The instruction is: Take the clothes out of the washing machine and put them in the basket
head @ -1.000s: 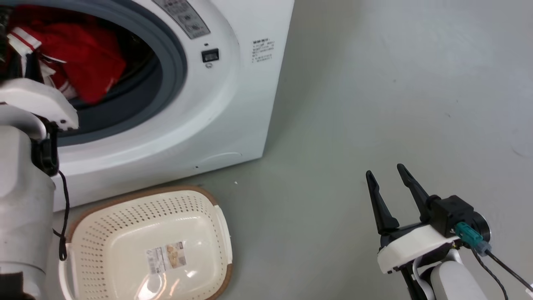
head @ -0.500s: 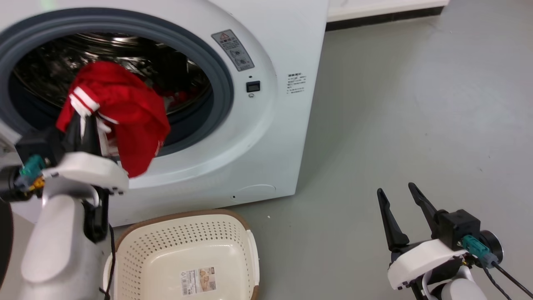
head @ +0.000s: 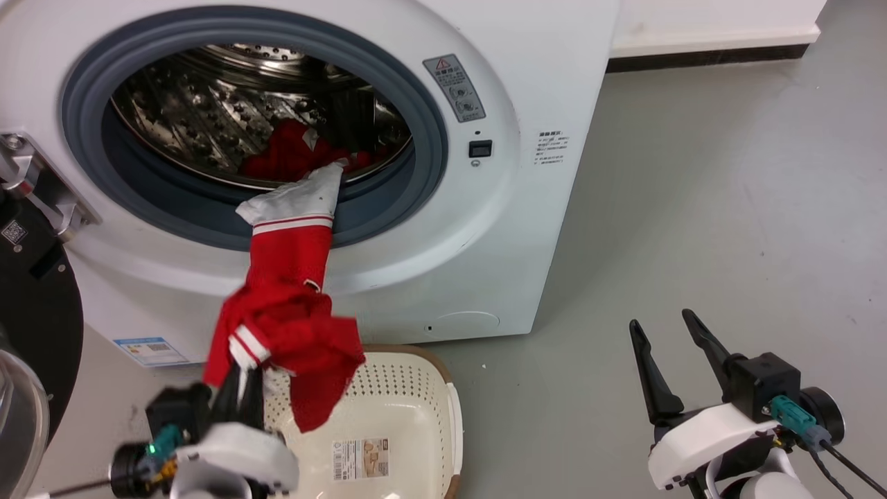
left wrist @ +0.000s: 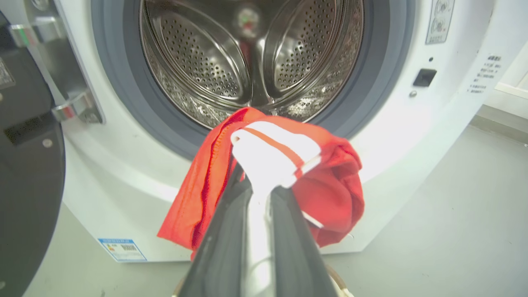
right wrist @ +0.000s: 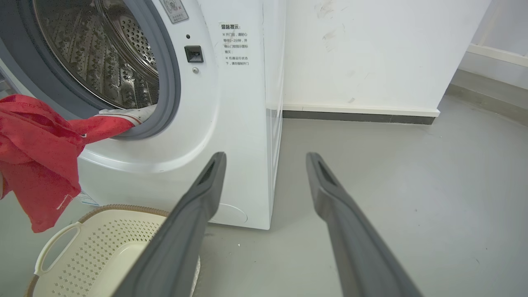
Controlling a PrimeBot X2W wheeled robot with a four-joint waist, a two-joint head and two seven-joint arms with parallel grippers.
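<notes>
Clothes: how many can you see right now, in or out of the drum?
2. One garment, gripped by the left hand near the basket, trails back into the washing machine; another red heap lies in its drum. More may be hidden behind it.

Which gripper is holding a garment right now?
The left gripper: its jaws are shut on the red-and-white garment trailing out of the drum. The right gripper is open and empty.

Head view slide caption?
Left gripper holds a red-and-white jersey trailing from the white washer above the cream perforated basket; right gripper open.
</notes>
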